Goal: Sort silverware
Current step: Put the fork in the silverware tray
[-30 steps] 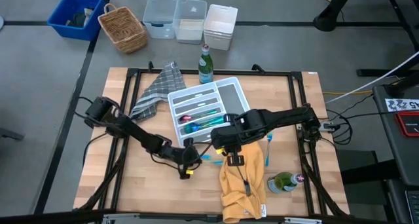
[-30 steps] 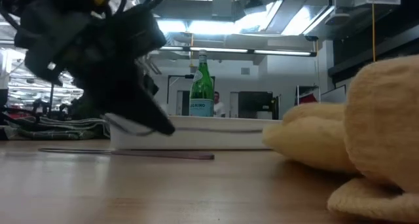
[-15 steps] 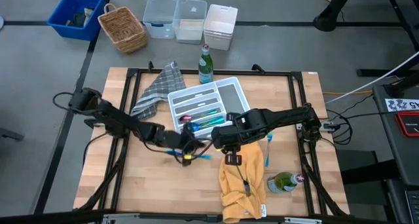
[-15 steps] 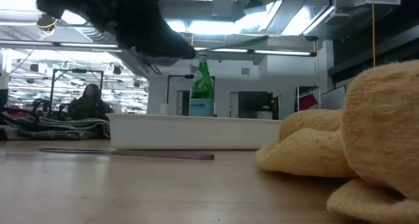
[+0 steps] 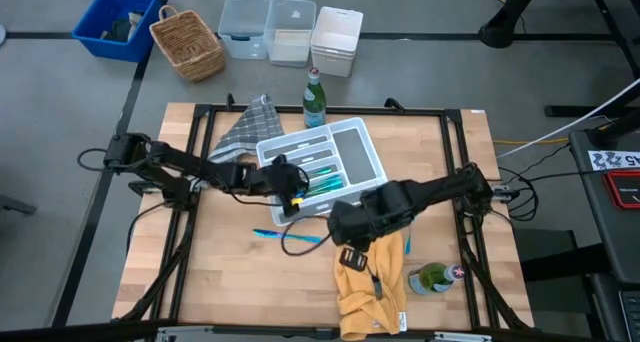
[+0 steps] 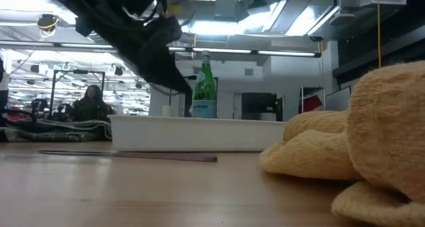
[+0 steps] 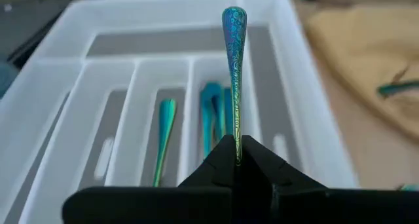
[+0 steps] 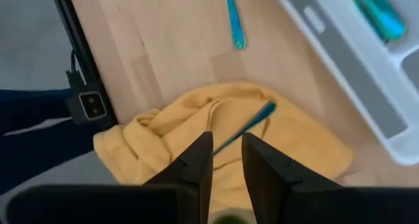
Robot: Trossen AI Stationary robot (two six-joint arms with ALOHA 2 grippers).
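Looking from your left to your right:

Left pincer (image 5: 291,195): you have it clamped tight on the handle of a teal patterned utensil (image 7: 234,73); it hangs over the near-left corner of the tray, the utensil pointing out over the compartments.

Tray (image 5: 366,142): white, divided, mid-table; in the left wrist view you can see several teal pieces (image 7: 213,116) lying in the narrow slots, one (image 7: 163,135) alone in the slot beside them.

Loose piece on the table (image 5: 266,234): a blue utensil lies flat on the wood, just in front of the tray and to the left of the yellow cloth.

Purplish piece (image 6: 129,155): in the low view it lies flat on the table in front of the tray wall.

Right pincer (image 5: 349,225): it hovers over the top edge of the yellow cloth (image 5: 370,282), its fingers (image 8: 196,160) a little apart with nothing between them.

Utensil on the cloth (image 8: 245,127): a teal one rests on the yellow folds, straight ahead of your right pincer; another blue one (image 8: 234,19) lies on bare wood beyond.

Green bottle (image 5: 314,95): upright behind the tray.
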